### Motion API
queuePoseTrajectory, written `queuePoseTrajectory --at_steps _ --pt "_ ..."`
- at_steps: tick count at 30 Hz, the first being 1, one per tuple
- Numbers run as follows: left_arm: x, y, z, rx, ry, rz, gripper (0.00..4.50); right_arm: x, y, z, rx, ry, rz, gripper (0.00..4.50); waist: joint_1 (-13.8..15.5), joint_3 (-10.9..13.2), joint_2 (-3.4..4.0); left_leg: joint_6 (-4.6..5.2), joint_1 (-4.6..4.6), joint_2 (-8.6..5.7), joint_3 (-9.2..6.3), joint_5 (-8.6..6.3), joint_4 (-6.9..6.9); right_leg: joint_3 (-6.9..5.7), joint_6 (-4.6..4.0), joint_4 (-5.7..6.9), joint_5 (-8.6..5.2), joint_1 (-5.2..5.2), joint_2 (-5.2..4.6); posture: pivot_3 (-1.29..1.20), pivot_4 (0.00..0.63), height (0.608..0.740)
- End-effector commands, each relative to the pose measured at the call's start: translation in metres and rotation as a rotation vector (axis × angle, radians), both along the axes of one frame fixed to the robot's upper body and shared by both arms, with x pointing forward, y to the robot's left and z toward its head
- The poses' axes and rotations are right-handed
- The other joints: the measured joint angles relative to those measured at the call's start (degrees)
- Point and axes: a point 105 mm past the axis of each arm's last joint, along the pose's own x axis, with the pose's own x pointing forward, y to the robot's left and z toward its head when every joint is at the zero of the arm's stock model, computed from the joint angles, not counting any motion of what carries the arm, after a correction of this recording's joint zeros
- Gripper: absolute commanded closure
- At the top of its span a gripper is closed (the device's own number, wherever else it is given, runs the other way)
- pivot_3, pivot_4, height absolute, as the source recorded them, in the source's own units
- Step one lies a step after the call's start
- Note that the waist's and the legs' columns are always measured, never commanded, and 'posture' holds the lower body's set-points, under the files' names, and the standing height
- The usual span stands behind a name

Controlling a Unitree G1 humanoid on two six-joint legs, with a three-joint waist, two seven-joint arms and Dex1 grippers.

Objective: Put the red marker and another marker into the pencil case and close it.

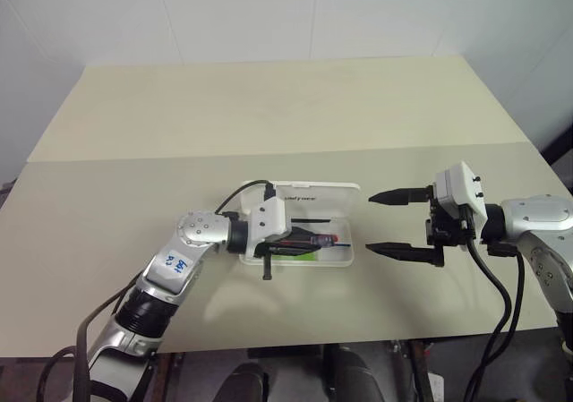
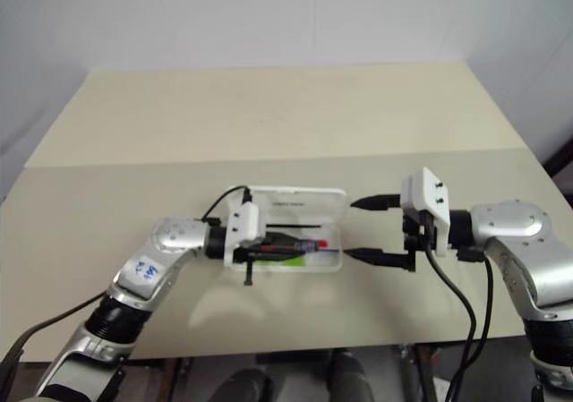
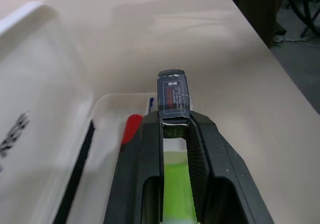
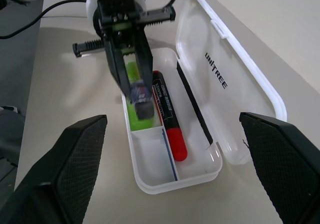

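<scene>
From my remote station I see the pencil case (image 4: 215,92) lying open on the beige table (image 1: 269,106), its lid (image 4: 235,79) thrown back flat on the far side and its long axis running across the table from one arm toward the other. My left gripper (image 4: 142,102) reaches level over the tray, its fingers (image 3: 145,154) pressed together on a small dark labelled thing (image 3: 173,97), which pokes out just past the fingertips, toward the right arm. I cannot tell whether this thing touches the tray floor or hangs just above it.

The red marker (image 4: 167,116) already lies in the tray, just beside those pinching fingers on the lid side and parallel to them; its red cap points the same way as the gripper, toward the case's short end nearest my right arm. A small divider wall (image 4: 147,130) crosses the tray just ahead of the left fingertips.

My right gripper (image 1: 398,223) hovers beyond that short end of the case, facing the left gripper, its two black fingers (image 1: 398,251) spread wide and pinching nothing, apart from the case.
</scene>
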Motion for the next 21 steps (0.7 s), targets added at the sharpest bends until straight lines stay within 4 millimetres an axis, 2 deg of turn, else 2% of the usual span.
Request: queuePoseTrajectory --at_steps 1,21 --pt "0.001 -0.004 0.007 0.005 -0.041 -0.017 4.19 -0.004 0.005 0.01 0.018 -0.047 0.02 0.0 0.0 0.0 0.0 0.0 0.0 0.0 0.0 0.0 0.01 0.0 0.0 0.0 0.0 0.0 0.0 0.0 0.15 0.74" --pt "0.011 -0.023 -0.003 0.042 -0.037 -0.01 4.19 -0.006 0.006 0.009 0.022 -0.035 0.023 0.0 0.04 0.0 0.0 0.01 -0.07 -0.02 0.01 0.0 0.43 0.02 0.02 0.03 0.22 0.13 0.01 0.0 0.15 0.74"
